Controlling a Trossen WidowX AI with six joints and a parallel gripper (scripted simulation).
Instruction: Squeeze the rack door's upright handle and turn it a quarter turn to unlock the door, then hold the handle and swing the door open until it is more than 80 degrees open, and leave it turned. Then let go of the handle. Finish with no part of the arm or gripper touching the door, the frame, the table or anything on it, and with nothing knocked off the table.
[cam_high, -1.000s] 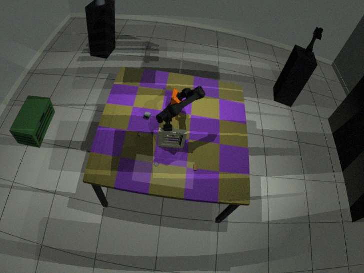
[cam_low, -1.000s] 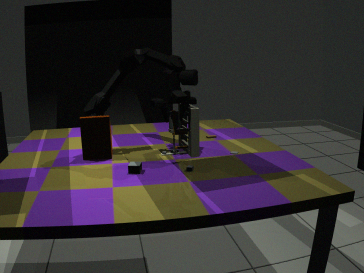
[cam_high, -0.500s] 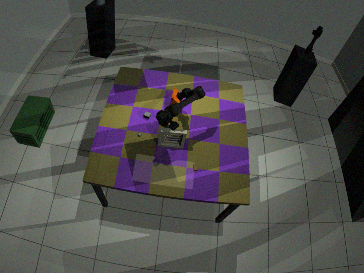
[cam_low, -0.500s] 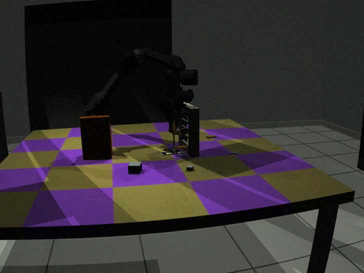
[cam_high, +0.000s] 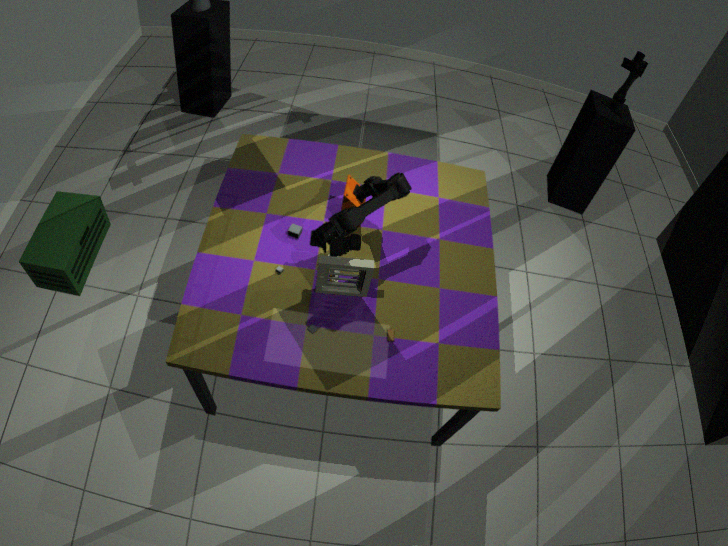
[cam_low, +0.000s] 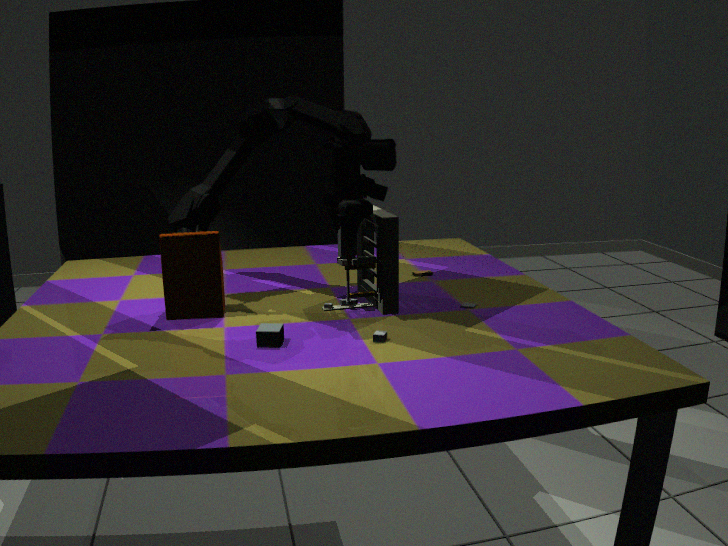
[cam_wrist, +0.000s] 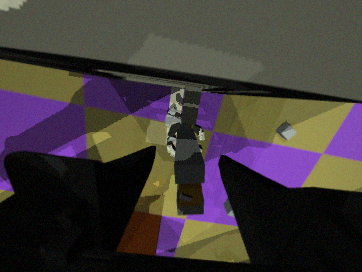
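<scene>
The tool (cam_high: 329, 250) (cam_low: 348, 258) (cam_wrist: 187, 155) is released — parted fingers flank the handle (cam_wrist: 190, 167). Just beside the tool, the upright grey rack (cam_high: 346, 262) (cam_low: 388, 264) (cam_wrist: 200, 30) contains slats; farther off — an orange panel (cam_high: 351, 191) (cam_low: 192, 276) (cam_wrist: 142, 232) on the counter (cam_high: 464, 276) (cam_low: 470, 387) (cam_wrist: 260, 112).

A green slatted box (cam_high: 65, 242) sits on the floor beside the table (cam_high: 408, 305) (cam_low: 305, 399).

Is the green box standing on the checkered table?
No, in the top view the green box stands on the floor, off to the left of the checkered table.
</scene>
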